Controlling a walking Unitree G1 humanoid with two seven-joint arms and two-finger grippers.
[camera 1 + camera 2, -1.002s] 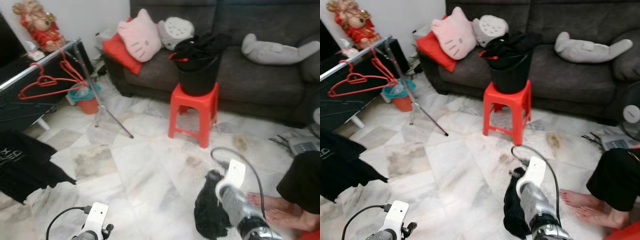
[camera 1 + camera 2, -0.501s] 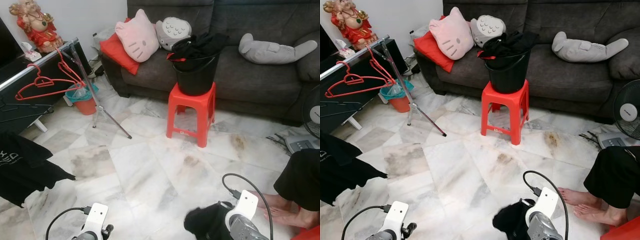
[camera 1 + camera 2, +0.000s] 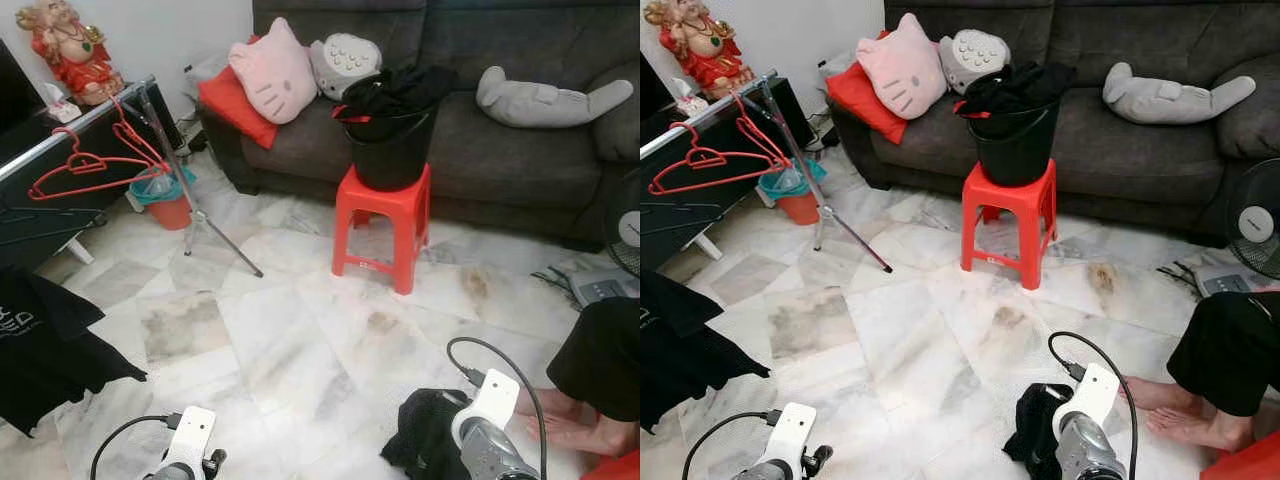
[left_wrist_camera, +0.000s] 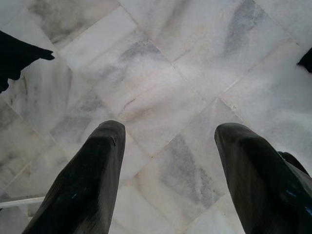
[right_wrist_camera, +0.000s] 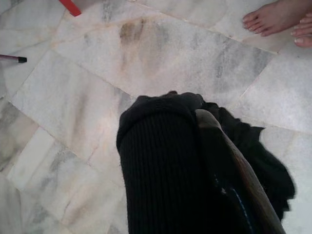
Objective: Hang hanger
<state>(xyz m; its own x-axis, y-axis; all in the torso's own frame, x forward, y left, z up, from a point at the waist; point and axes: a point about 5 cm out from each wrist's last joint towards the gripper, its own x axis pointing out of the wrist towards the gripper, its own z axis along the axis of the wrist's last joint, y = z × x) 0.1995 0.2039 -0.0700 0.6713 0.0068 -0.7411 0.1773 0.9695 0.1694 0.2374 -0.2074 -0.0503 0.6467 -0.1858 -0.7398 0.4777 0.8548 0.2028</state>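
**Inspector A:** Largest first. A grey sofa (image 3: 500,110) stands far ahead of the right claw (image 5: 195,161); the red stool (image 3: 385,225) with its black bucket (image 3: 392,150) stands nearer. The rail (image 3: 75,125), ahead and well to the left, carries a red hanger (image 3: 85,170).

**Inspector B:** And the claws?

**A:** The right claw is closed on a black garment (image 5: 156,161), high over the floor (image 3: 290,340). The left claw (image 4: 168,161) is spread wide, holding nothing.

**B:** Step in hand?

**A:** Carrying, I judge. Next calls for turning toward the rail.
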